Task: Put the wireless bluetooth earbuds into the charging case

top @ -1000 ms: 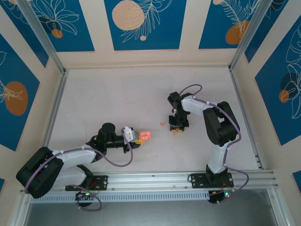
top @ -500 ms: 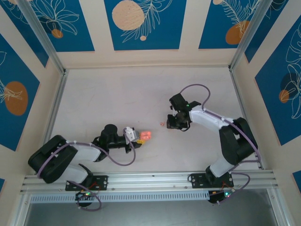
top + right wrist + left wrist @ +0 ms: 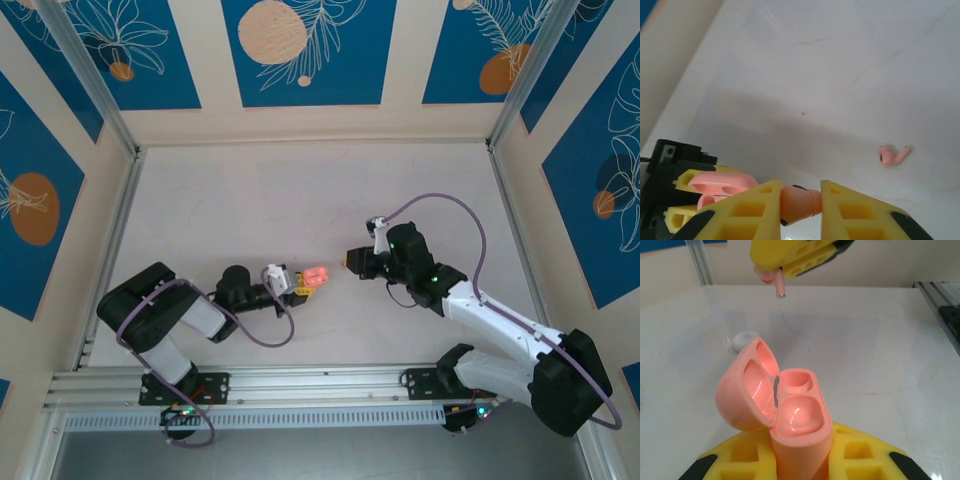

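The charging case is salmon pink and stands upright with its lid swung open to the left; both wells are empty. My left gripper is shut on its lower body, left of the table's centre. One pink earbud is pinched between the yellow fingers of my right gripper. That gripper hovers just right of the case, and in the left wrist view the bud's stem hangs above and beyond the case. A second earbud lies loose on the table.
A small white round disc lies on the table beyond the case. Metal rails border the pale tabletop on both sides, and the near rail carries both arm bases.
My right arm has risen and swung left, carrying the earbud from the table spot toward the case. My left arm has carried the open case slightly to the right.
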Controlling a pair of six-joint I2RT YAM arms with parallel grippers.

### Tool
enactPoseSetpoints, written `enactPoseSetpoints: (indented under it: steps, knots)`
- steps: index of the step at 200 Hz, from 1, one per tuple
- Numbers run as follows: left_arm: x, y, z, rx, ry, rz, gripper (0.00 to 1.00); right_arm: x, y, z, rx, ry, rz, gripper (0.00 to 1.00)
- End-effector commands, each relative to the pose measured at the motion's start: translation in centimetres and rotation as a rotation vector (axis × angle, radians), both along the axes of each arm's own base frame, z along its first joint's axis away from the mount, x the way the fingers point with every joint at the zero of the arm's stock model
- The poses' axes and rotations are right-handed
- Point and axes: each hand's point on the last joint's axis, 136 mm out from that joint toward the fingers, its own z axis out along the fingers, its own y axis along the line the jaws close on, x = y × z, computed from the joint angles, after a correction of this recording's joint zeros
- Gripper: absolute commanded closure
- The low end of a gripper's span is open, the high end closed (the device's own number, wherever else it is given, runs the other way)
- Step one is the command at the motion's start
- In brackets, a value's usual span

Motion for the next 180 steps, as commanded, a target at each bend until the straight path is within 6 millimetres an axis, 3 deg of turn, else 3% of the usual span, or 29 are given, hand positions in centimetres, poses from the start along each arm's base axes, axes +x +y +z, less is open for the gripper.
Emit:
enactPoseSetpoints:
  steps: [1,62,180]
  knots:
    - [0.1,-0.7,2.4,-0.067,-0.064,-0.014,0.87,-0.6,1.7,2.1,0.092,-0.088,0.078,0.78]
    - [-0.2,-0.5,3.9,-0.097,-0.087,-0.013,0.87,-2.6,3.8,2.6,0.096,-0.131,0.221,0.78]
    - [-0.9,-0.5,4.5,-0.111,-0.094,-0.035,0.87,-2.5,4.8,2.2,0.086,-0.118,0.250,0.77]
